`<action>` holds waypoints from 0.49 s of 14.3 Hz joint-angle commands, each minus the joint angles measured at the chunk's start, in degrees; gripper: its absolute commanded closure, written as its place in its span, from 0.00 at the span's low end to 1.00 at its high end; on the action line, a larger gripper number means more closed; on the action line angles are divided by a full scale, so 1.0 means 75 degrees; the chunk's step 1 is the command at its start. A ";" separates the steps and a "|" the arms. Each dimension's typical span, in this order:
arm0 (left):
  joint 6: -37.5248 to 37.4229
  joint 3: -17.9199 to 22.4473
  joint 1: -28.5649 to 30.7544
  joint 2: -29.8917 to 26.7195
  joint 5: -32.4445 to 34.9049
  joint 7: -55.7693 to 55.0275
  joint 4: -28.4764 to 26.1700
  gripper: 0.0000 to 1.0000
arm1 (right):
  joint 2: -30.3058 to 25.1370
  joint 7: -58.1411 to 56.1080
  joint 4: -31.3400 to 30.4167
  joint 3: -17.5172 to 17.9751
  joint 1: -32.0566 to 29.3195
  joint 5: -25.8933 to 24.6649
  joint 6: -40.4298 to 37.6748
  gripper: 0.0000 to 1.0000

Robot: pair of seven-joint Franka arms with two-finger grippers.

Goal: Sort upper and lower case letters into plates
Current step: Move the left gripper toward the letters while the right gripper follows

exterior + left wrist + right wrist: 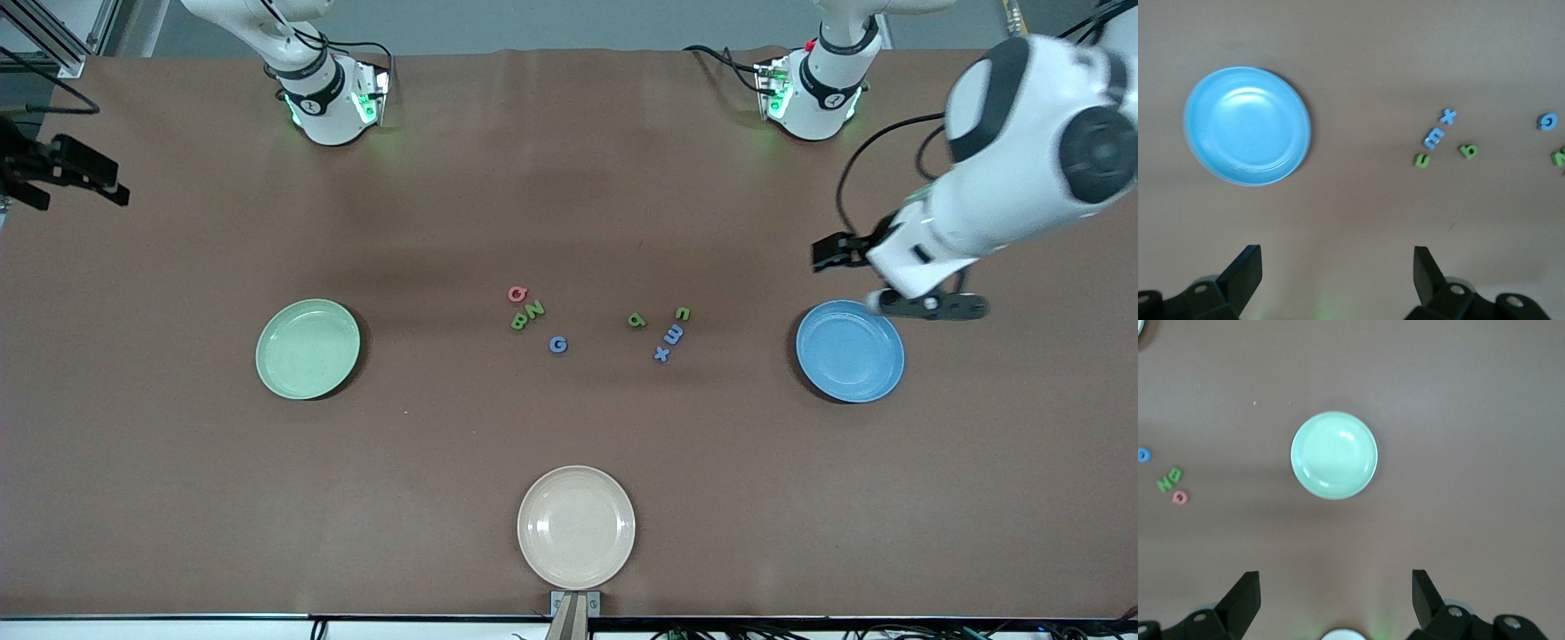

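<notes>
Letters are all sitting loose on the bench (178, 498), none plated yet, so sorting is at its start. Left hand (1338, 283) is hanging spread wide and empty over bare bench beside the blue plate (849, 351). Right hand (1336, 603) is also spread and empty, moving high up at the far left, beyond the green plate (308, 348).

Capitals are clustering mid-bench: pink Q (517, 293), green N (534, 309), green B (518, 322), with blue G (557, 344) nearer the camera. Small letters are grouping toward the blue plate: green a (637, 320), green n (682, 314), blue m (673, 334), blue x (661, 354). Cream plate (576, 527) is sitting nearest the camera, unused.

Next move, as I read it: left hand reaching for n or m, dropping low, pinching narrow. Pieces are tiny and close together, so neighbours are likely getting nudged.
</notes>
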 commanded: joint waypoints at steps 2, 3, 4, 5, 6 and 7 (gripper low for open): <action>0.1652 -0.0613 -0.0186 -0.0195 -0.0048 -0.0736 -0.1475 0.00 | 0.1299 -0.0032 0.0123 0.0015 0.0137 -0.0509 0.0435 0.00; 0.2004 -0.0708 -0.0314 -0.0021 -0.0036 -0.0842 -0.1652 0.00 | 0.1442 -0.0008 0.0123 0.0062 0.0161 -0.0477 0.0482 0.00; 0.2240 -0.0732 -0.0478 0.0155 -0.0013 -0.0924 -0.1735 0.00 | 0.1490 0.0062 0.0088 0.0085 0.0336 -0.0453 0.0645 0.00; 0.2625 -0.0732 -0.0700 0.0342 0.0220 -0.1006 -0.1921 0.00 | 0.1549 0.0248 0.0007 0.0085 0.0523 -0.0418 0.0879 0.00; 0.3104 -0.0744 -0.0830 0.0541 0.0419 -0.1204 -0.2109 0.00 | 0.1665 0.0784 -0.0110 0.0085 0.0745 -0.0290 0.1125 0.00; 0.3597 -0.0744 -0.0959 0.0729 0.0468 -0.1473 -0.2285 0.00 | 0.1782 0.1415 -0.0146 0.0085 0.1049 -0.0208 0.1255 0.00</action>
